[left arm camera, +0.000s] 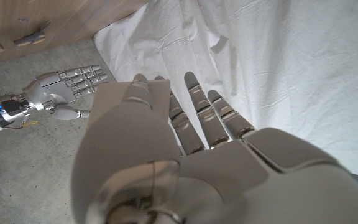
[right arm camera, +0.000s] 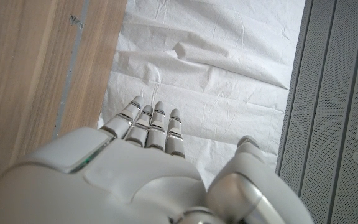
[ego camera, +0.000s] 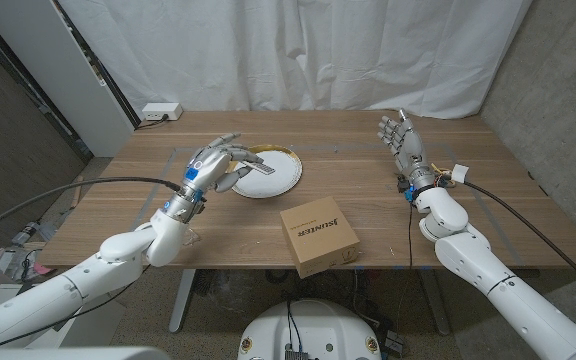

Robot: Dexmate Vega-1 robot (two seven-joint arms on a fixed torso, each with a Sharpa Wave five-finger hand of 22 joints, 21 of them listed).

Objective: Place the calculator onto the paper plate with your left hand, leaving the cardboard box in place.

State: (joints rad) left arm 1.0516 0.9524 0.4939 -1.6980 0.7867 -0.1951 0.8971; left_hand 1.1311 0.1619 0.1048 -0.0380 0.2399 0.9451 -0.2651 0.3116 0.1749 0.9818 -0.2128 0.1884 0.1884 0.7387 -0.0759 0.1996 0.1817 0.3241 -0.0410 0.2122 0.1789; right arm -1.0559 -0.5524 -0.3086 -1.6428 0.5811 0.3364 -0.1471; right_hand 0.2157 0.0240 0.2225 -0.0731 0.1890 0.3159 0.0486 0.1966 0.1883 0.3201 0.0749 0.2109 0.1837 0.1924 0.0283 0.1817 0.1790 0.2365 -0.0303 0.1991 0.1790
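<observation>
- My left hand [ego camera: 218,165] hovers over the left edge of the round white paper plate [ego camera: 286,180], slightly left of centre on the wooden desk [ego camera: 118,220]; a slim grey calculator [ego camera: 257,171] is held over the plate at its fingertips.
- The fingers pinch the calculator, though the left wrist view shows them extended and apart.
- The calculator is still held above the plate, so I judge that what remains is to lower it, release and withdraw.
- Risk: if a fingertip is touching the calculator when I pull away, it could be dragged off, or the light plate could tip or slide.
- The brown cardboard box [ego camera: 319,236] sits near the desk's front edge, right of my left arm and well apart from the plate; a wide sweep back could nudge it.
- My right hand [ego camera: 401,137] stands far right, wide and empty.
- The head view shows the plate, calculator and box; the left wrist view adds my right hand [left arm camera: 67,84] across the desk.
</observation>
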